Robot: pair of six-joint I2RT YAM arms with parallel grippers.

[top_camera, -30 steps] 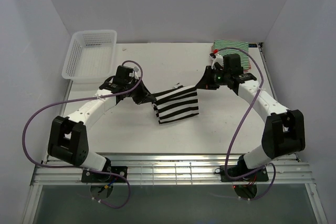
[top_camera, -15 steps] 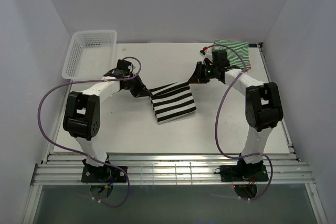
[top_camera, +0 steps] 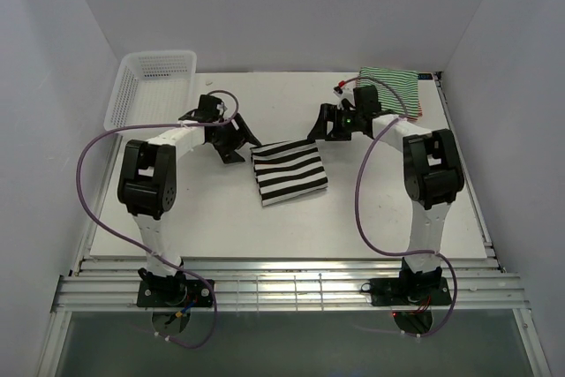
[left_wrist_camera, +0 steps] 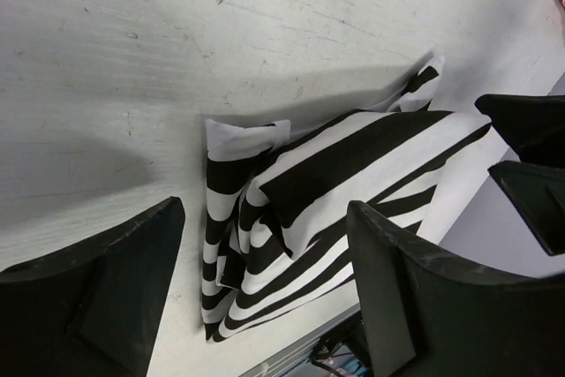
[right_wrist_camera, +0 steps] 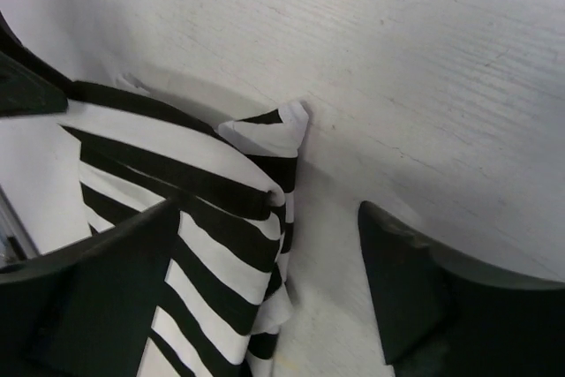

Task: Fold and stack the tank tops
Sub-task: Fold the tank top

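Black-and-white tank top (top_camera: 290,173) lay folded into a rough square at the middle of the desk (top_camera: 221,209), its broad stripes running left to right. The left pincer (top_camera: 237,140) stood just beside the top's far left corner, fingers spread wide and holding nothing. The right pincer (top_camera: 320,127) stood just beside the far right corner, likewise spread and empty. A folded green-and-white tank top (top_camera: 397,86) rested at the desk's far right corner, and a white mesh basket (top_camera: 119,99) sat at the far left.

left arm (top_camera: 181,138), right arm (top_camera: 395,130): white links, black joints | purple cables (top_camera: 81,165) are looped | fingers (left_wrist_camera: 415,280): matte black | green lamp (top_camera: 347,117) is lit, upper right
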